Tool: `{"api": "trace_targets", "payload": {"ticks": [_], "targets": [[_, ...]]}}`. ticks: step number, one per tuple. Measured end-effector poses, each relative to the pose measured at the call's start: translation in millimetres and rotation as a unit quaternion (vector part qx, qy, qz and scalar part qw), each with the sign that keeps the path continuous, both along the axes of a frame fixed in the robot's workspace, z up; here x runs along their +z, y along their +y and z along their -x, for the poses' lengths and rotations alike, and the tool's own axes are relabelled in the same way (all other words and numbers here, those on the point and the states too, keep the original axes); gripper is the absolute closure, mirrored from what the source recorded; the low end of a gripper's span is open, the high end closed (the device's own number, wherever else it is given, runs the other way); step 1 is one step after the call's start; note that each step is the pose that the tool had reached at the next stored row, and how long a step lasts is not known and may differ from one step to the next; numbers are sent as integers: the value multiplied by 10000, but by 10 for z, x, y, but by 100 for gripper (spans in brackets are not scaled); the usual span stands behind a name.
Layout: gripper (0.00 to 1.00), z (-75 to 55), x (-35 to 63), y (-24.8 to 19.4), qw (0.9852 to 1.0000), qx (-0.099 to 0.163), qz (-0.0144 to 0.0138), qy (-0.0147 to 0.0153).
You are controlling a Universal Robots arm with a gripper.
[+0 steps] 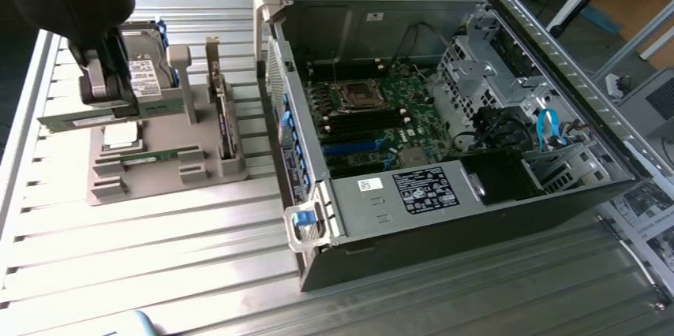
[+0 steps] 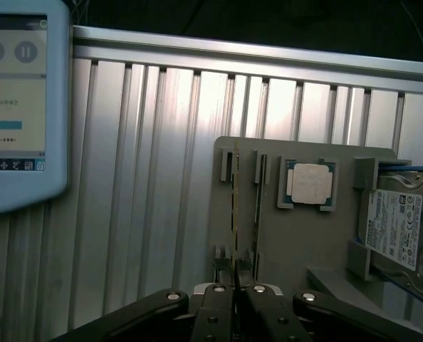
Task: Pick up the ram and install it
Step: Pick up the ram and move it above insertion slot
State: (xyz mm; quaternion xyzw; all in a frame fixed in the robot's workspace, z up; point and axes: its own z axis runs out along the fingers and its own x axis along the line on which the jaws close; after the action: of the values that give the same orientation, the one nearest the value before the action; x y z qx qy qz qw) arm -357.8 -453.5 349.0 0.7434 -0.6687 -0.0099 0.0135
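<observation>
Ram, a long thin green circuit-board stick, is clamped edge-on between the closed fingers of the black tool. It is over the grey plastic parts holder on the ribbed aluminium worktop, near the holder's square silver CPU chip.

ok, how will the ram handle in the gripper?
The ram looks thin and flat: probably light and stiff lengthwise, but likely fragile if bent sideways. The gripper is shut on its flat faces, so it might pivot if an end gets knocked.
</observation>
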Motion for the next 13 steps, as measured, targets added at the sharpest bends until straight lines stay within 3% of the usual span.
{"api": "trace_targets", "payload": {"ticks": [13], "targets": [[87, 0, 49, 0, 10000, 0, 1, 0]]}}
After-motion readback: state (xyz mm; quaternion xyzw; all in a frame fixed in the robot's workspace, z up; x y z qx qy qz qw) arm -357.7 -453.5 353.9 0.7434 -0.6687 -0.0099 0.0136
